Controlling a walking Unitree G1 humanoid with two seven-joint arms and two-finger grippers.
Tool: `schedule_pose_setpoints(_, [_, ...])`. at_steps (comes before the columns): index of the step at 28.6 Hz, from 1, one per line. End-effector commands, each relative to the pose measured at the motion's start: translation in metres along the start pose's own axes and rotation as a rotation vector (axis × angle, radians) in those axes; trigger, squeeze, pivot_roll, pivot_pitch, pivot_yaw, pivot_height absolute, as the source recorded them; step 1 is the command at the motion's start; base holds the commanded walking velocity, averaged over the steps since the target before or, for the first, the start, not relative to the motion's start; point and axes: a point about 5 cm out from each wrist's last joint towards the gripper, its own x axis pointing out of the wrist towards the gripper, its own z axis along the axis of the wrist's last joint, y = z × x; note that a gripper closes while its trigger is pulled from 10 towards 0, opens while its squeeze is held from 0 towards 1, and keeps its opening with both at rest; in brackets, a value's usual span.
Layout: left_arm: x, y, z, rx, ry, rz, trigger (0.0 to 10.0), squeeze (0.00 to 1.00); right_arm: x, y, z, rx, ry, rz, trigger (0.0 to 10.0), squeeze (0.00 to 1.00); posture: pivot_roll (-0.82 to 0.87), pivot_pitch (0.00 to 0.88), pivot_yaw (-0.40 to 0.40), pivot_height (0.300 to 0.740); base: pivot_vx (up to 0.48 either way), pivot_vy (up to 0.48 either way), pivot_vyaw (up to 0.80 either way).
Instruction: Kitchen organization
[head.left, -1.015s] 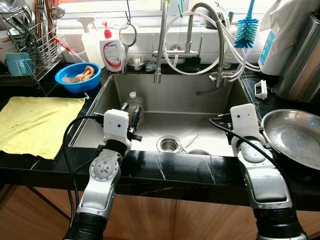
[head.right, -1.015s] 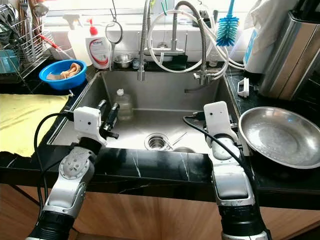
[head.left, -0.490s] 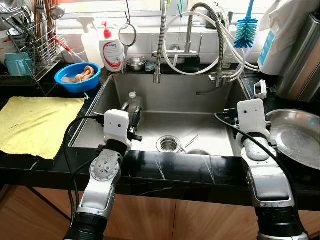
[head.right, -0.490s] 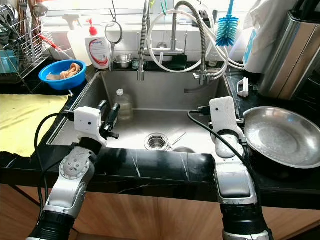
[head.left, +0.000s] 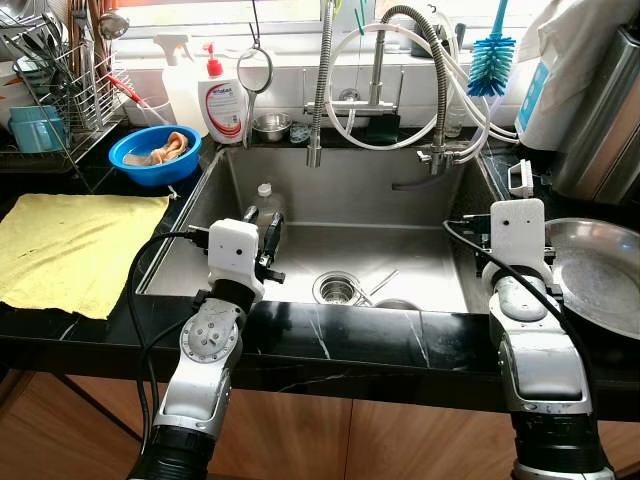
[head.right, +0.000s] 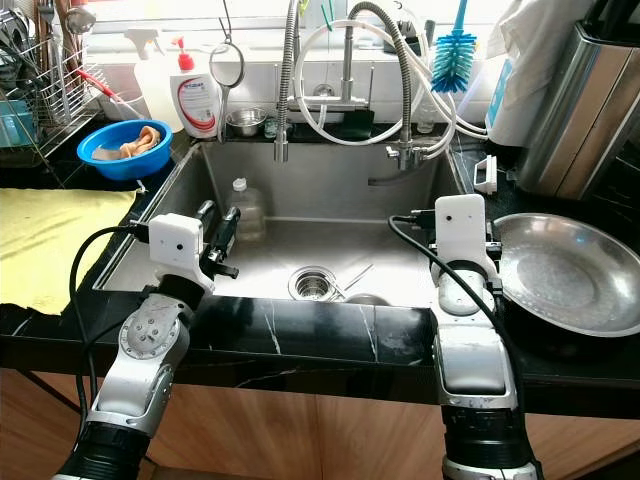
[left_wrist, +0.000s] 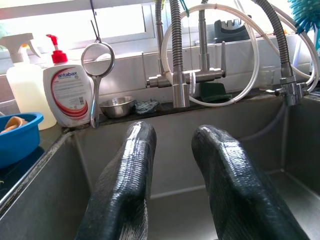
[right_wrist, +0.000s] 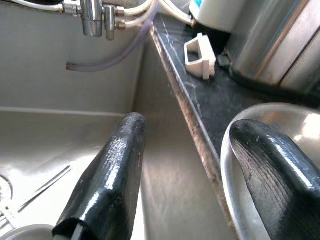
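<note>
Right gripper (right_wrist: 190, 150) open, fingers straddling the pan (head.right: 570, 275) rim, contact unclear. Left gripper (left_wrist: 172, 145) open over the sink (head.left: 340, 200).

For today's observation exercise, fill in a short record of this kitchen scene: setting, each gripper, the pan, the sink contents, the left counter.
Setting: steel sink in a black counter
Left gripper: open, over the sink's left side
Right gripper: open, fingers straddling the pan's near rim
Pan: on the counter right of the sink
Sink contents: bottle, drain
Left counter: yellow cloth, blue bowl
</note>
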Motion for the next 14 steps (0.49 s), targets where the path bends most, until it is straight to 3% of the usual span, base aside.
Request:
schedule_pose_setpoints(1, [-0.0007, 0.0006, -0.0013, -0.010, 0.015, -0.001, 10.0, 0.00, -0.0002, -0.0002, 0.0035, 0.039, 0.008, -0.002, 10.0, 0.00, -0.11, 0.000, 0.033, 0.740, 0.000, 0.000, 0.00])
schedule_pose_setpoints(5, [-0.0011, 0.0006, -0.0015, -0.010, 0.017, -0.002, 10.0, 0.00, 0.0003, 0.0027, -0.0026, 0.108, 0.053, 0.011, 10.0, 0.00, -0.10, 0.000, 0.031, 0.740, 0.000, 0.000, 0.00])
schedule_pose_setpoints(14, [-0.0008, 0.0014, -0.0013, -0.009, 0.016, -0.005, 10.0, 0.00, 0.0011, -0.0038, 0.0019, 0.131, 0.035, -0.037, 10.0, 0.00, -0.10, 0.000, 0.035, 0.740, 0.000, 0.000, 0.00])
